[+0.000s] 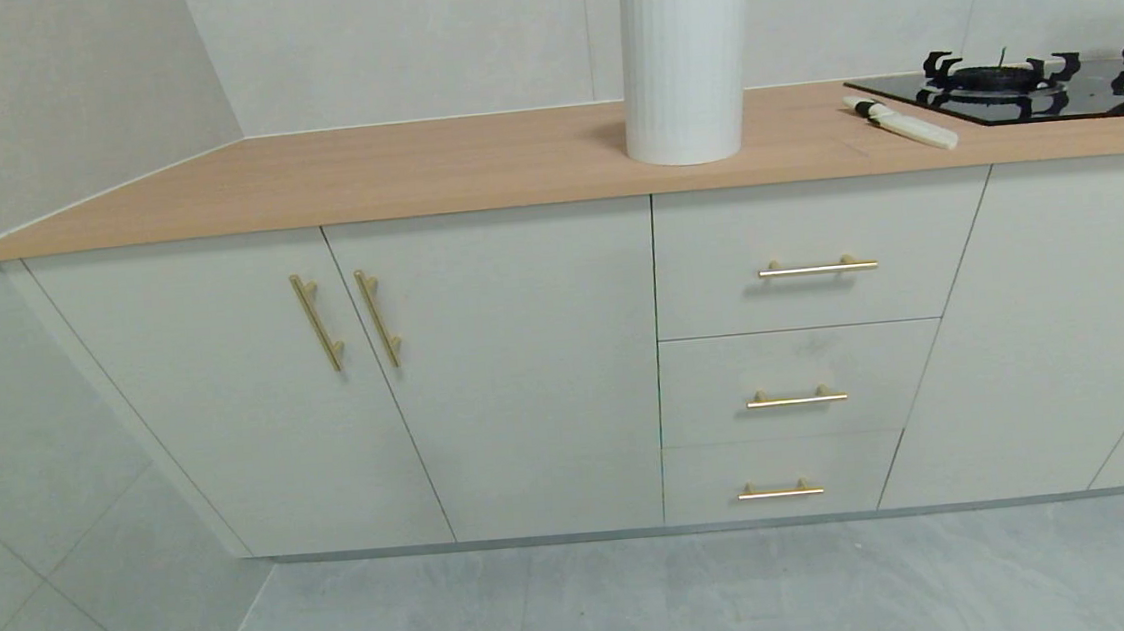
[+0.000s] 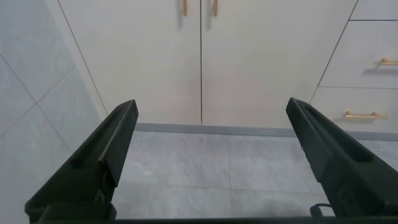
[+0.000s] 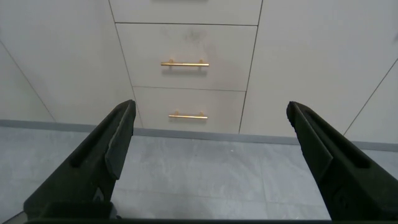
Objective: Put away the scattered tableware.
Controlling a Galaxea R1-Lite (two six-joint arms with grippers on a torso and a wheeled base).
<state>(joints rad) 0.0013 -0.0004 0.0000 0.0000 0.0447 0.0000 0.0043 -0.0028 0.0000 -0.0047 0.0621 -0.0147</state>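
I see my left tool (image 2: 210, 111) and right tool (image 3: 210, 109) both spread wide, holding nothing. The knife (image 1: 900, 121) lies on the table (image 1: 360, 176), upper right, near the white pot (image 1: 686, 65).

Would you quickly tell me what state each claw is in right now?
Left claw: open, holding nothing.
Right claw: open, holding nothing.
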